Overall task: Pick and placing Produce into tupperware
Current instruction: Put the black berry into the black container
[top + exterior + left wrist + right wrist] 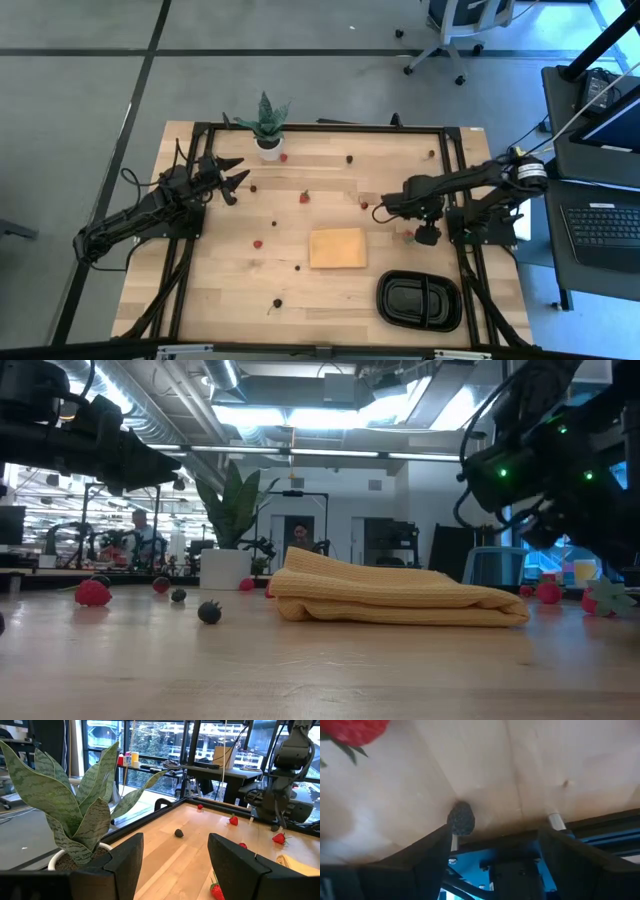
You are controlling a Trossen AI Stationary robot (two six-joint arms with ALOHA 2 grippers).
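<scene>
Dark, bumpy berry (461, 818) (red one (355, 730) nearby) sits before the right claw (492, 850), fingers spread apart.

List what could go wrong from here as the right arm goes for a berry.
1. The dark berry sits between the right gripper's open fingers; a nudge could roll it away.
2. The tray is still empty and berries lie scattered widely, so many trips mean many chances to drop one.
3. The left gripper hangs open close to the potted plant and could knock it over.
</scene>
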